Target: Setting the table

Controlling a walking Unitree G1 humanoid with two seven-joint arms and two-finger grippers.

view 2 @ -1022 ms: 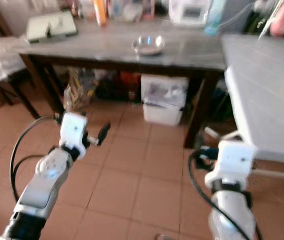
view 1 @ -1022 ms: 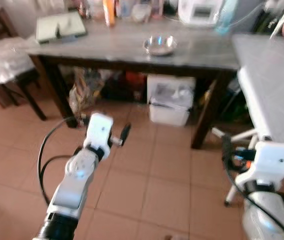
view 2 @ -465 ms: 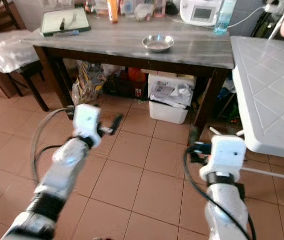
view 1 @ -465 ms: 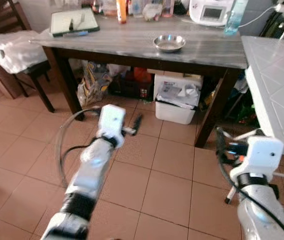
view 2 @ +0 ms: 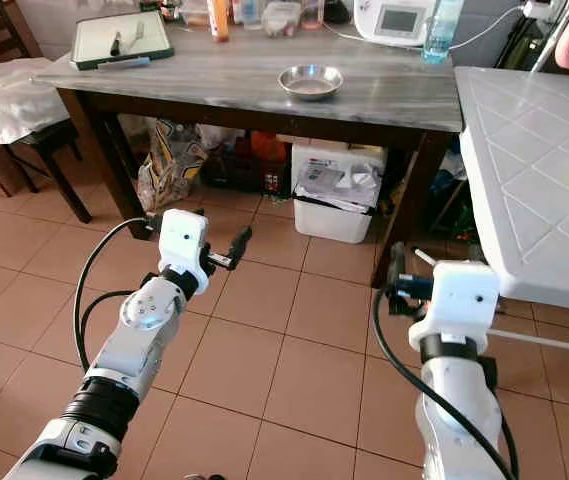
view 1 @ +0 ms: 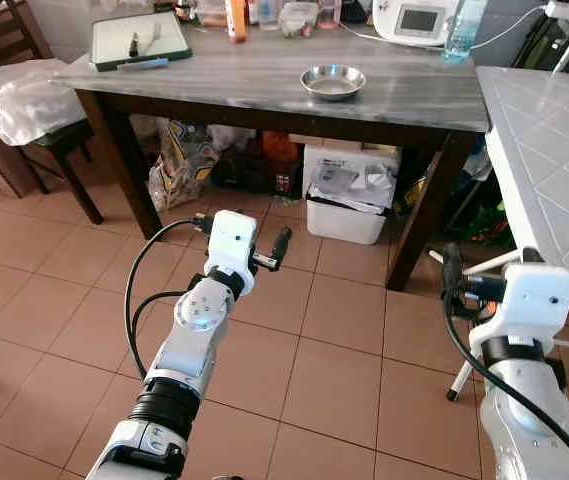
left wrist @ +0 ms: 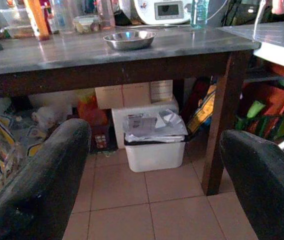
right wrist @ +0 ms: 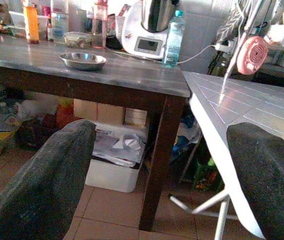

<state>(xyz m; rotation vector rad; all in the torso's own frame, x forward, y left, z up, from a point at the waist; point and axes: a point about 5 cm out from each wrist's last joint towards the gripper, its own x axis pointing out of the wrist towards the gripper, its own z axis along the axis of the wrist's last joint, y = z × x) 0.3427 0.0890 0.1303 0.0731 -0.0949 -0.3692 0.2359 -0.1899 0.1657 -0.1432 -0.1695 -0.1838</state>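
On the far left a chair draped with a white cloth stands beside the dark counter. At the counter's left end lies a green tray with utensils on it, then an orange bottle and some jars along the back edge.

The left tool hangs in mid-air over the tiled floor, well short of the counter and a little above its top; in the left wrist view its two black fingers stand wide apart with nothing between them.

Near the middle of the counter sits the metal bowl, alone on bare surface and well apart from both tools (it looks the likeliest thing to be carried over for setting). Under the counter is a white bin stuffed with paper. Behind the bowl are a white appliance and a water bottle.

The right tool is also spread wide and empty, held above the dark counter's height, short of its right end. On the right is the white counter with a diamond pattern, and a pink fan beyond it.

Risks from here, as I judge them: both tools sit only a little higher than the dark counter's edge, so moving forward while lowering them could knock an arm against the edge or the leg. The bowl is shallow and smooth, so a pinch on its rim may slip or push it toward the appliance cable. The bin and the white counter's legs are easy to catch while walking.
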